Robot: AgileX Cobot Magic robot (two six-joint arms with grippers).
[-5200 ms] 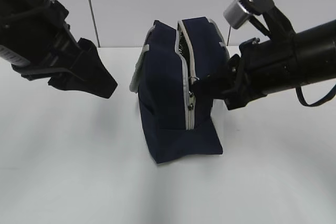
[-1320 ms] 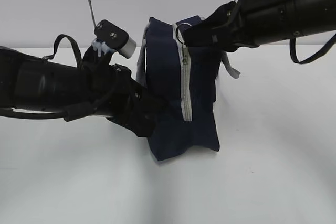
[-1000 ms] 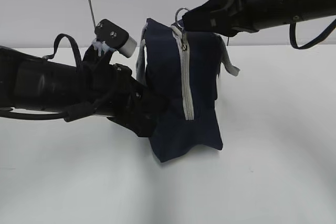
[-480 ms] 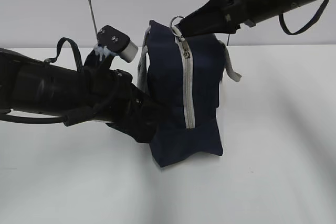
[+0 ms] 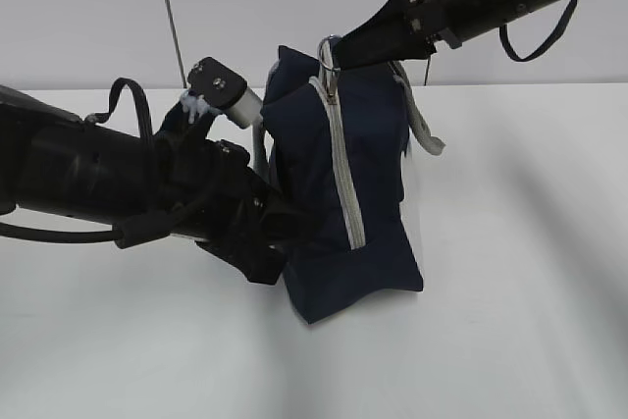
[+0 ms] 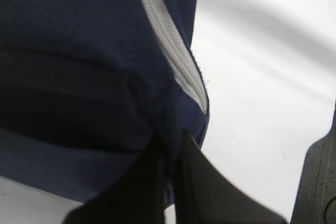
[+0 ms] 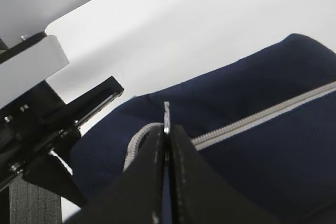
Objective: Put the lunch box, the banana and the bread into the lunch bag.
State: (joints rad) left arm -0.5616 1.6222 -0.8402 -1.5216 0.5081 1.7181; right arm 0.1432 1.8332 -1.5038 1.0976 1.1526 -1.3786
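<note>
Left arm: reaching in from the left edge, its left gripper (image 5: pixel 280 233) is pressing against the lower left side of the lunch bag (image 5: pixel 368 193).
Left gripper state: the fingers are lying almost together and are pinching a fold of navy fabric (image 6: pixel 168 145) near the bag's bottom corner — the left wrist view is showing cloth bunched between them.
Lunch bag position: the bag is standing upright at the middle of the white table (image 5: pixel 530 321), and its top is leaning slightly left.
Zipper: the grey zipper (image 5: pixel 343 183) is running closed down the near face, from the top edge to just above the base.
Ring pull: the metal ring pull (image 5: pixel 327 52) is sitting at the very top of the zipper line.
Right arm: coming in from the upper right, its right gripper (image 5: pixel 339 51) is meeting the bag at that top corner.
Right gripper state: the fingers are clamped fully together on the ring pull, which is showing edge-on between the tips in the right wrist view.
Contents: the lunch box, the banana and the bread are not showing in any view, so whether they are inside cannot be told.
Risk, ring slip: the thin ring is being held only at the fingertips — a sideways pull could be enough to free it.
Risk, bag tipping: the left pinch is holding only a small fold low down, so a hard tug at the top could be lifting or toppling the bag.
Risk, jam: loose fabric beside the slider could be catching in the teeth.
</note>
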